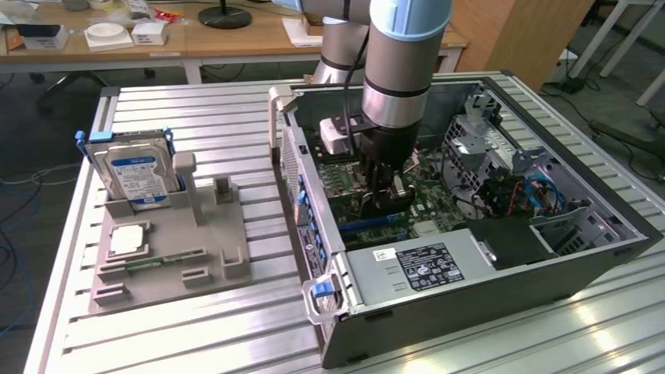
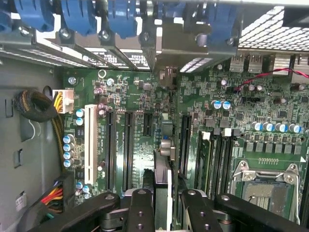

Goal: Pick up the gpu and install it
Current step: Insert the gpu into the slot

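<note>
Honestly, the hand (image 2: 164, 205) was clamped on the gpu (image 2: 162, 166), edge-down over the motherboard (image 2: 140, 92); best kept upright, squared to its slot, pushed straight down.

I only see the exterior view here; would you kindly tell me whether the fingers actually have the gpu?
Observer: Yes. The wrist view shows the gpu edge-on, clamped between the fingers.
Operator: Thank you. How does it lie relative to the slots?
Observer: It runs parallel to the long black slots, with one on either side of it. I cannot tell whether it is seated.
</note>
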`<state>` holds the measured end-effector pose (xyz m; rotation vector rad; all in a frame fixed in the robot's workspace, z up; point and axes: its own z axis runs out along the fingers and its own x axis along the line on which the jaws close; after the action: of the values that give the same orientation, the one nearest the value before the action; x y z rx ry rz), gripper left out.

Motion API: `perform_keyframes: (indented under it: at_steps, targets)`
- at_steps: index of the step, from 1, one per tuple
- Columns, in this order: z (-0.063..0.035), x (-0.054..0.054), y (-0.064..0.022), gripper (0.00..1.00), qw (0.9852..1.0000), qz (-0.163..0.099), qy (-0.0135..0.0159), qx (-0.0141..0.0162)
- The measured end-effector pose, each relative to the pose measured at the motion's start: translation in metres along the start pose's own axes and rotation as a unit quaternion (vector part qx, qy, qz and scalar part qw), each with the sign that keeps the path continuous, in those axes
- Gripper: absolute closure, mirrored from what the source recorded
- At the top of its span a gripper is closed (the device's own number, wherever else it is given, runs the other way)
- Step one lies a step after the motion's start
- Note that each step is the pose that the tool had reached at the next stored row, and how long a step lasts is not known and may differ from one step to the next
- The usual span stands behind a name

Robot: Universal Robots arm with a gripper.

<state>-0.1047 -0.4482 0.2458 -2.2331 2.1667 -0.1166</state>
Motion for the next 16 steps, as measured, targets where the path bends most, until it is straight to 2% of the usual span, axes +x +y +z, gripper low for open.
perform_keyframes:
  at_steps: [12,13,15,16]
  targets:
    - [-0.0001,0.0,-0.0001,0.73,1.0,-0.005,-0.0007,0.0001]
    - [-0.0001,0.0001,-0.0002,0.73,1.0,-0.005,-0.0036,0.0003]
    - [0.0,0.0,-0.0001,0.73,0.9999,-0.004,-0.0132,0.0006]
    - [0.0,0.0001,-0.0001,0.73,0.9999,-0.004,-0.0162,0.0007]
